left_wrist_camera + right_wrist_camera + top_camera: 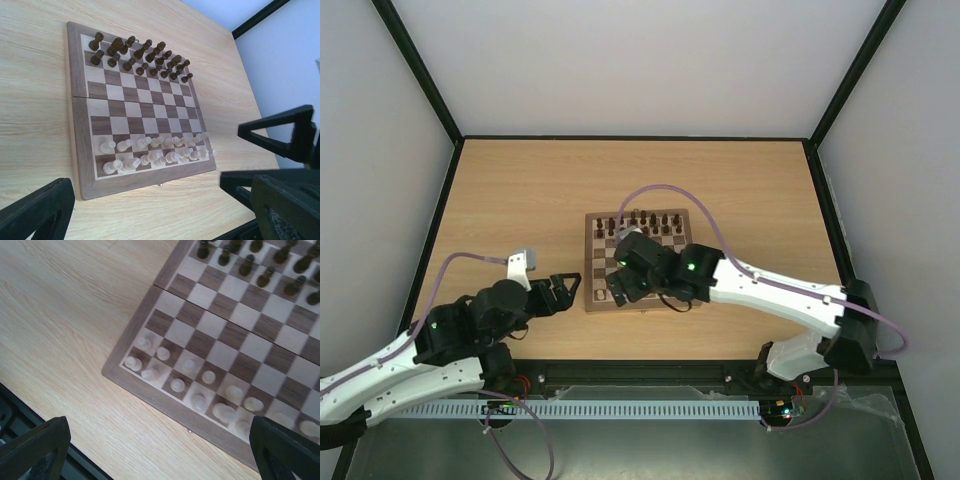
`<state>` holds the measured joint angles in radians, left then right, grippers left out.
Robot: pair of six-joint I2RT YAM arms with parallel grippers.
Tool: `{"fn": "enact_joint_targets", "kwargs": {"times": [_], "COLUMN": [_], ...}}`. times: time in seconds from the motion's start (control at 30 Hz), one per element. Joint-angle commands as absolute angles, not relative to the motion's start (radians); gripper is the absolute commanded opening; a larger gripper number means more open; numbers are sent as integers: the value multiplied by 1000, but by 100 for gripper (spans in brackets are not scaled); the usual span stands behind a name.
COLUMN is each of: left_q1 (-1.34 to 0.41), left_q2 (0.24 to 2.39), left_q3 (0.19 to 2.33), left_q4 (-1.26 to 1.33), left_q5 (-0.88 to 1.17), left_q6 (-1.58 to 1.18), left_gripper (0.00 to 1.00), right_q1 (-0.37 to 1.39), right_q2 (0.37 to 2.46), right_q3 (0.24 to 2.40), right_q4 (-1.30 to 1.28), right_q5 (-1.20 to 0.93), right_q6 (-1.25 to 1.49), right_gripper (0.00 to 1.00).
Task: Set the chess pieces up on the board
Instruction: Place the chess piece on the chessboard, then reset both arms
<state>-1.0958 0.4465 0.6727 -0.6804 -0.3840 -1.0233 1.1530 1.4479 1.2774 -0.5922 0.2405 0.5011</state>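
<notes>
The board (601, 250) lies in the middle of the table. Dark chess pieces (642, 221) stand in two rows along its far side, and the left wrist view shows them too (141, 56). Pale chess pieces (156, 151) fill the two near rows, most upright and a few leaning. My right gripper (621, 286) hovers over the board's near-left part; its jaws stand open and empty (160, 442) above the pale pieces (200, 390) and the border (167, 407). My left gripper (566, 286) is open above the table left of the board, holding nothing (147, 195).
A small metal clasp (161, 184) sticks out of the board's near edge. Black frame posts and white walls close in the table. A white cable channel (620, 410) runs along the front edge between the arm bases.
</notes>
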Motion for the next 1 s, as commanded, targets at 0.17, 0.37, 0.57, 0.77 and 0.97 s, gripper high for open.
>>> {"fn": "enact_joint_targets", "kwargs": {"times": [0.17,0.37,0.57,0.77,0.97], "left_q1": [-1103,-1108,-1114,-1125,-1131], "left_q2": [660,791,860,937,1046], "left_q3": [691,739,747,707,703], "left_q4": [-520,-509,-491,-370,-151], "left_q5": [-416,-471,-528,-620,-702], "left_q6": [-976,-971,-971,-937,-812], "left_gripper": [99,99,99,99,99], "right_q1": [1157,1157,1157,1155,1147], "right_q2": [1184,1049,958,881,804], "right_q3": [1088,996,926,857,804], "right_q4": [-561,-565,-556,-494,-368], "right_q5": [345,377,431,574,661], "right_q6": [540,556,581,575,521], "right_gripper": [99,99,99,99,99]}}
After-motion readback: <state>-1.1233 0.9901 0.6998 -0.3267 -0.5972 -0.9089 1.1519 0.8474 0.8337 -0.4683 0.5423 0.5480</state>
